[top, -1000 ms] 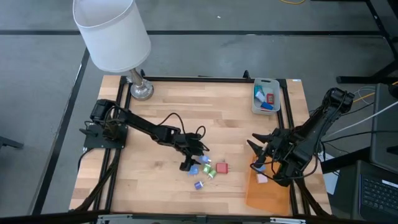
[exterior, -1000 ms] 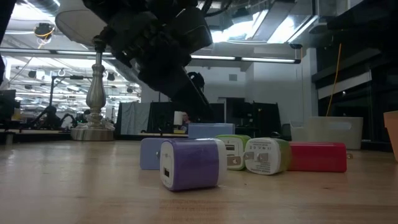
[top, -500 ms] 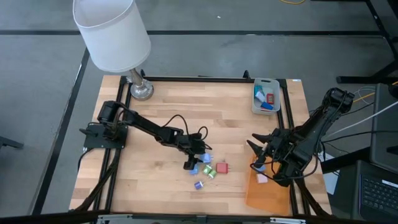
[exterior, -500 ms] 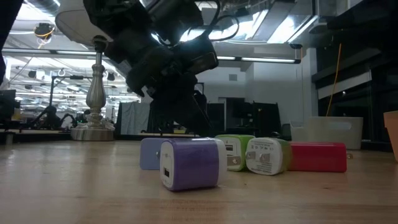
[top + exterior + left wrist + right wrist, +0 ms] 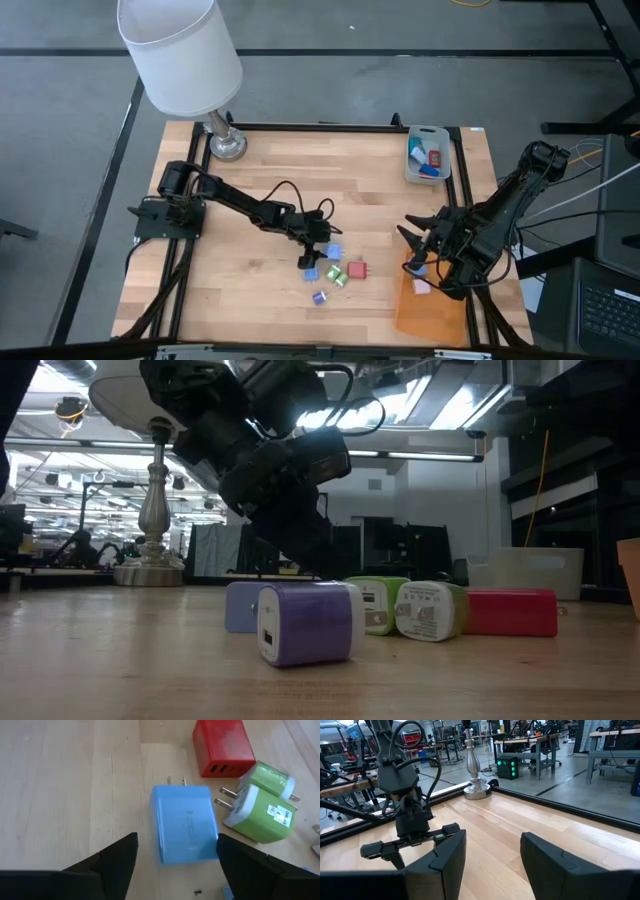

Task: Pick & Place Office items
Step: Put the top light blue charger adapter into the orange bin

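Several small charger-like blocks lie flat on the wooden table (image 5: pixel 250 190): light blue (image 5: pixel 184 824), red (image 5: pixel 222 747), two green (image 5: pixel 260 812), purple (image 5: pixel 305 622) and blue (image 5: pixel 311 271). My left gripper (image 5: pixel 177 852) is open and slants down at the cluster, one finger on each side of the light blue block (image 5: pixel 333 253). My right gripper (image 5: pixel 492 852) stands open at the table's right side, pointing level toward the left, with nothing between its fingers. In the high view it is beside the orange sheet (image 5: pixel 432 310). My left gripper straddles the light blue block, coming at it slanting down from the table's left. One finger (image 5: pixel 235 852) stands right at the block's long side (image 5: pixel 214 837); whether it touches I cannot tell. The other finger (image 5: pixel 117 855) is clear of it.
A grey tray (image 5: pixel 443 150) with blue and red pieces stands at the far right. A lamp (image 5: pixel 182 50) stands on its metal base (image 5: pixel 227 143) at the far left corner. A pale piece (image 5: pixel 421 287) lies on the orange sheet. Bare wood lies between the arms.
My left gripper has come down toward the blocks and a little toward the table's right edge, ending around the light blue block. My right arm has kept still.
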### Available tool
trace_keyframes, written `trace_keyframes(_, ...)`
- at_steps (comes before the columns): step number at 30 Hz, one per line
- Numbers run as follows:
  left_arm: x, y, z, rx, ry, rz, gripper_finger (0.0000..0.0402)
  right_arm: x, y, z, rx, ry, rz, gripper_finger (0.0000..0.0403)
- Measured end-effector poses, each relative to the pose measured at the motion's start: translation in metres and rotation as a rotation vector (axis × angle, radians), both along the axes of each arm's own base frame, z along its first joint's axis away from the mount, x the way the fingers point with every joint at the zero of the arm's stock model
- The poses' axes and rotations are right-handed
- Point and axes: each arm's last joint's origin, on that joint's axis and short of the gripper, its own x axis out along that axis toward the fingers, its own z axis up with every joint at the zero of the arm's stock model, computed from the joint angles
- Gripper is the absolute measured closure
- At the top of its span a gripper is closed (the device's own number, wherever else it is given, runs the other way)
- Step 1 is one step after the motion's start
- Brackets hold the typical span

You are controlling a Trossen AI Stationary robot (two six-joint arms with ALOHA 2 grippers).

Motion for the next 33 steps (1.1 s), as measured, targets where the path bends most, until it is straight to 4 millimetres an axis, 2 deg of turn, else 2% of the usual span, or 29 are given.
trace_keyframes(8, 0.001, 0.0, 0.001, -0.006, -0.017, 0.072, 0.009, 0.0, 0.0, 0.0, 0.004, -0.003, 0.0, 0.0216)
trace_keyframes(15, 0.009, -0.005, 0.015, -0.069, -0.068, 0.114, 0.009, 0.0, 0.0, 0.0, 0.004, -0.002, 0.0, 0.0216)
trace_keyframes(19, 0.011, -0.012, 0.02, -0.035, -0.036, 0.135, 0.0091, 0.001, 0.001, 0.0, 0.014, 0.016, 0.011, 0.0216)
trace_keyframes(27, 0.005, -0.027, 0.013, 0.009, 0.027, 0.179, 0.0091, 0.001, 0.002, 0.0, 0.015, 0.027, 0.018, 0.0216)
trace_keyframes(33, 0.007, -0.027, 0.0, 0.021, 0.044, 0.185, 0.0091, 0.002, 0.003, 0.001, 0.018, 0.029, 0.023, 0.0216)
